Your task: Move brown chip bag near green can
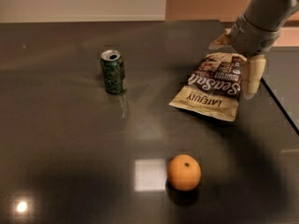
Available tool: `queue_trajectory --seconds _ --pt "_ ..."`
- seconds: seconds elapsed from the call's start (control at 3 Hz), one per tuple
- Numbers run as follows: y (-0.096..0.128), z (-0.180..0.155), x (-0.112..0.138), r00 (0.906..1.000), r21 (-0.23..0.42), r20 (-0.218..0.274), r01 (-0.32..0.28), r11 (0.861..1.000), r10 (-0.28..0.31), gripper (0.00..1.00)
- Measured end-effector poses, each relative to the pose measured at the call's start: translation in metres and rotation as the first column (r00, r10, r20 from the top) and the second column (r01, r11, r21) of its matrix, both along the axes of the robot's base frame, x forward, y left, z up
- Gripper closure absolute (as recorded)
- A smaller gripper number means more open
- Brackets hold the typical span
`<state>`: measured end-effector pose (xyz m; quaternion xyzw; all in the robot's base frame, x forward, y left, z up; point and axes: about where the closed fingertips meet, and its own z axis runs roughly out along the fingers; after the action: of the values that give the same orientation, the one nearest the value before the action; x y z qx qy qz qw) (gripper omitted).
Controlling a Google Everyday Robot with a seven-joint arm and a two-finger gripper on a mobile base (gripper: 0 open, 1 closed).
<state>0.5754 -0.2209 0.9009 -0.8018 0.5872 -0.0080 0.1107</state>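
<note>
The brown chip bag [212,85] lies flat on the dark table, right of centre, with white script lettering and "LATEJULY" print. The green can [113,72] stands upright to its left, well apart from the bag, with an opened silver top. My gripper [251,76] hangs from the grey arm at the upper right, low over the bag's right edge and at the bag's top right corner. I cannot tell whether it touches the bag.
A round orange fruit [184,172] sits at the front centre of the table [60,139]. The table's right edge runs diagonally just right of the gripper. A bright light reflection shows left of the fruit.
</note>
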Motion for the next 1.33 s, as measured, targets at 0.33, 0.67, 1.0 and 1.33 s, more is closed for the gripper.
queue_trajectory --seconds 0.33,0.67,1.0,1.33 --pt "-0.005 -0.017 0.007 0.9992 0.001 -0.009 -0.038 0.999 0.038 0.0" --pt "-0.003 -0.026 0.013 0.9982 0.011 -0.011 -0.059 0.998 0.059 0.0" --pt "-0.005 -0.033 0.018 0.9976 0.01 -0.024 -0.065 0.998 0.065 0.19" --pt "-0.006 -0.033 0.022 0.9975 0.002 -0.03 -0.065 0.998 0.065 0.41"
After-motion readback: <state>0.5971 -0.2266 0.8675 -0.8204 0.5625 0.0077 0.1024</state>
